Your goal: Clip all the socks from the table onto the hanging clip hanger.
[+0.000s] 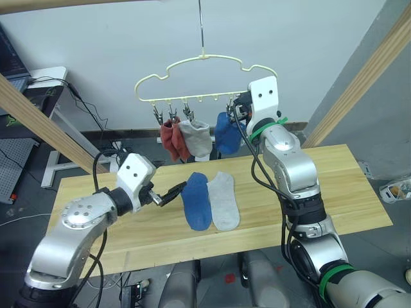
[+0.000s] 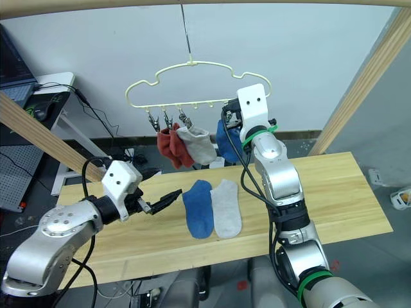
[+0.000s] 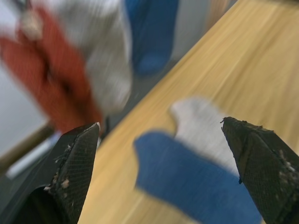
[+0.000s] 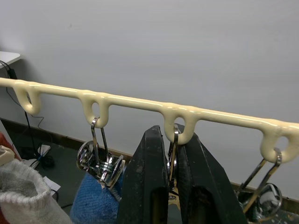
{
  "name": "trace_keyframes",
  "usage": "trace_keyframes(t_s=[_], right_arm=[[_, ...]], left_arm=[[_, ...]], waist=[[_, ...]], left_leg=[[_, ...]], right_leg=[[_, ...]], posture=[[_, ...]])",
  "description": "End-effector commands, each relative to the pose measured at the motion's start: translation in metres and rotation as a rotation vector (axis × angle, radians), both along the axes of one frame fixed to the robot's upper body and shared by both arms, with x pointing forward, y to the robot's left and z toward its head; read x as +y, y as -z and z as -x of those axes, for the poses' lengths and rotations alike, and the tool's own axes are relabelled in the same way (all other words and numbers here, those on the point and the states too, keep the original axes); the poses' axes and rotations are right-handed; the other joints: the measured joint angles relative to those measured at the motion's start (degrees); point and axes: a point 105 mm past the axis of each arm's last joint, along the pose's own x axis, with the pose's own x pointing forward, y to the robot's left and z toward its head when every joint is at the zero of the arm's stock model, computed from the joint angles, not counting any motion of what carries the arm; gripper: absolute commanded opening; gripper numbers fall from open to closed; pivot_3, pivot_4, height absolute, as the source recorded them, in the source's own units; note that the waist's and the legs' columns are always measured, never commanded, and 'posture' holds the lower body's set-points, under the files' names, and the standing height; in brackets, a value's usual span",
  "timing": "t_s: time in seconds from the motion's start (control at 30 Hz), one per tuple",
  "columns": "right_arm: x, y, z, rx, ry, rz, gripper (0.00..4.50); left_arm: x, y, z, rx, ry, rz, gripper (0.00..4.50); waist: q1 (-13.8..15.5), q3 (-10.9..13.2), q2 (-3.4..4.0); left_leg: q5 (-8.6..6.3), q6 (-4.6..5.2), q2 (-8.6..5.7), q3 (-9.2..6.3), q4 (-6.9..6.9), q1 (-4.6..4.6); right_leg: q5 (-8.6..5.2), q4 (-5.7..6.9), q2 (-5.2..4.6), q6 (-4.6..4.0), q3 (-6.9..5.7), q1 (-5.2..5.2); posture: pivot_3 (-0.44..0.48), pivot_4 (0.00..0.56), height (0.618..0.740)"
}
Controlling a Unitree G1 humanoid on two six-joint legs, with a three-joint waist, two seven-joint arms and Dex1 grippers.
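We are looking down on the long light wooden plank table (image 1: 334, 192), where a blue ankle sock (image 1: 196, 200) and a light grey ankle sock (image 1: 224, 200) are lying flat, touching side by side near the middle, the grey one at three o'clock of the blue. Above the table's far edge, at twelve o'clock from those two, the pale yellow cloud-shaped wire clip hanger (image 1: 192, 64) is hanging from its metal hook. Clipped under it, we are seeing rust red socks (image 1: 171, 139), a light grey sock (image 1: 198, 137) and a second blue sock (image 1: 226, 132) dangling in a row. Our right gripper (image 4: 172, 156) is reaching up to the hanger's lower bar, its two black fingers (image 4: 149, 177) pressing together on a small silver clip (image 4: 173, 154). Our left gripper (image 1: 169, 193) is hovering well above the table at nine o'clock of the flat blue sock, its fingers (image 3: 77, 163) spreading wide and holding nothing.
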Motion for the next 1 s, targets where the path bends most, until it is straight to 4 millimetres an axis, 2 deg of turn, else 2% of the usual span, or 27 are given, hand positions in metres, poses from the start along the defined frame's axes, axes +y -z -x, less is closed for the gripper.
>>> trace_keyframes(t_s=[0.03, 0.13, 0.3, 0.37, 0.7, 1.0], right_arm=[[0.004, -0.029, 0.012, -0.089, -0.024, -0.026, 0.01], [0.005, -0.03, 0.015, -0.081, -0.029, -0.029, 0.01], [0.007, -0.031, 0.019, -0.073, -0.035, -0.024, 0.01], [0.007, -0.03, 0.019, -0.07, -0.037, -0.019, 0.01], [0.005, -0.032, 0.023, -0.064, -0.033, -0.004, 0.01], [0.004, -0.032, 0.025, -0.059, -0.031, 0.001, 0.0]], left_arm=[[0.005, 0.021, -0.009, 0.036, -0.118, 0.02, 4.5], [0.002, 0.044, -0.017, 0.093, -0.164, 0.017, 4.5], [-0.008, 0.067, -0.029, 0.145, -0.199, 0.017, 4.5], [-0.013, 0.074, -0.036, 0.142, -0.194, -0.004, 4.5], [-0.033, 0.101, -0.056, 0.26, -0.253, 0.112, 4.5], [-0.04, 0.11, -0.047, 0.346, -0.229, 0.152, 2.58]], waist=[[0.01, 0.03, 0.05], [-0.03, 0.15, 0.05], [-0.1, 0.44, 0.21], [-0.2, 0.51, 0.21], [-1.64, 1.5, 0.18], [-2.31, 1.79, 0.29]], left_leg=[[0.0, 0.0, 0.01, -0.02, -0.01, 0.0], [0.0, 0.0, 0.01, -0.01, -0.02, 0.0], [0.0, 0.0, 0.02, -0.01, -0.03, -0.01], [0.0, 0.01, 0.02, 0.0, -0.02, -0.01], [-0.01, 0.01, 0.04, 0.04, -0.03, -0.01], [-0.01, 0.01, 0.03, 0.05, -0.06, -0.01]], right_leg=[[0.0, -0.03, 0.0, 0.0, -0.02, 0.0], [0.0, -0.04, 0.0, 0.0, -0.03, 0.0], [0.0, -0.05, 0.0, 0.0, -0.02, 0.0], [-0.01, -0.05, 0.0, 0.01, -0.02, 0.0], [-0.01, -0.09, -0.01, 0.02, -0.01, 0.01], [-0.17, -0.16, -0.02, 0.29, -0.01, 0.03]], posture=[[-0.135, 0.31, 0.74], [-0.149, 0.331, 0.74], [-0.172, 0.353, 0.74], [-0.185, 0.36, 0.74], [-0.225, 0.403, 0.74], [-0.24, 0.409, 0.74]])
